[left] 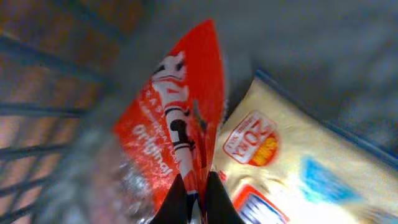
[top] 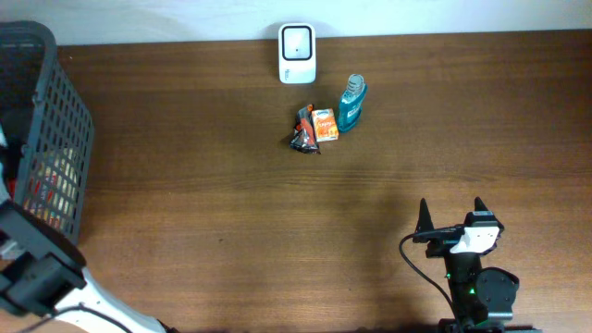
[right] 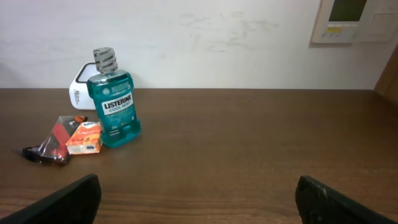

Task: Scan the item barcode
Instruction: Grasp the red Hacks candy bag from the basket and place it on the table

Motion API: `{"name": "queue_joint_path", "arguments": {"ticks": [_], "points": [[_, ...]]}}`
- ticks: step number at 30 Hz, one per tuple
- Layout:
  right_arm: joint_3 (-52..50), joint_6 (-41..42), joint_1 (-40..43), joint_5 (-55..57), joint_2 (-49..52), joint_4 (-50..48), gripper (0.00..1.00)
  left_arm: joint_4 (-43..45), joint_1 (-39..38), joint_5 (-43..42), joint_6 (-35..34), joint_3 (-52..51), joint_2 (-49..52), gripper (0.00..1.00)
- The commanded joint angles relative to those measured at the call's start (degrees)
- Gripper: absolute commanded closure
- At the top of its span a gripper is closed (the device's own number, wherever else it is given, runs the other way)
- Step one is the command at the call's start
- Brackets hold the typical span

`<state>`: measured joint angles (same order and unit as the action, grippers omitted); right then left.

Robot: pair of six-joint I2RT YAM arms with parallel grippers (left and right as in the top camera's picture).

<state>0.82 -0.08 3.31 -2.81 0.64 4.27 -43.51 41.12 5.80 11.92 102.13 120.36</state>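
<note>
Two pincers inspected. Left pincer (left: 200,200): clenched, its tips pinching the lower edge of a red snack packet (left: 180,106) that stands up directly ahead of them, inside the wire basket (top: 55,120). A yellow packet (left: 280,149) lies just right of the tips, touching the red one (the wrist view is blurred, so I cannot read either label or find a barcode). Right pincer (top: 451,215): released, jaws wide, grasping nothing, over bare table. The Listerine bottle (right: 115,99), an orange box (right: 84,138) and a dark wrapper (right: 46,146) sit well ahead of it and to its left, with the white scanner (top: 297,54) beyond them.

Judgement: the step in hand is lifting the red packet out of the basket. The grip is thin, on an edge only. I would raise it straight up, slowly, clearing the yellow packet and the basket wall before any sideways travel, and watch for the film slipping. Barcode face not yet identified; I would confirm it before presenting the packet to the scanner.
</note>
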Motion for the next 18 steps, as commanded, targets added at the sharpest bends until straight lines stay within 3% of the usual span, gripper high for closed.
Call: {"name": "queue_joint_path", "arguments": {"ticks": [1, 4, 6, 11, 14, 16, 18], "points": [[-0.5, -0.1, -0.3, 0.3, -0.4, 0.2, 0.01, 1.4, 0.3, -6.3, -6.8, 3.4, -16.7, 1.0], [-0.5, -0.1, -0.3, 0.3, -0.4, 0.2, 0.01, 5.0, 0.3, -13.8, -7.2, 3.4, -29.0, 1.0], [-0.5, -0.1, -0.3, 0.3, -0.4, 0.2, 0.01, 5.6, 0.3, -19.3, -13.8, 3.4, -34.5, 1.0], [-0.5, -0.1, -0.3, 0.3, -0.4, 0.2, 0.01, 12.3, -2.8, -51.3, -25.7, 3.4, -40.7, 1.0], [-0.5, -0.1, -0.3, 0.3, -0.4, 0.2, 0.01, 10.1, -14.6, -54.0, -26.3, 3.2, -40.3, 1.0], [-0.5, -0.1, -0.3, 0.3, -0.4, 0.2, 0.01, 4.8, -26.7, -53.3, -20.5, 2.9, -38.4, 1.0], [-0.5, -0.1, -0.3, 0.3, -0.4, 0.2, 0.01, 0.9, -32.2, -49.8, -18.3, 2.9, -36.2, 1.0]]}}
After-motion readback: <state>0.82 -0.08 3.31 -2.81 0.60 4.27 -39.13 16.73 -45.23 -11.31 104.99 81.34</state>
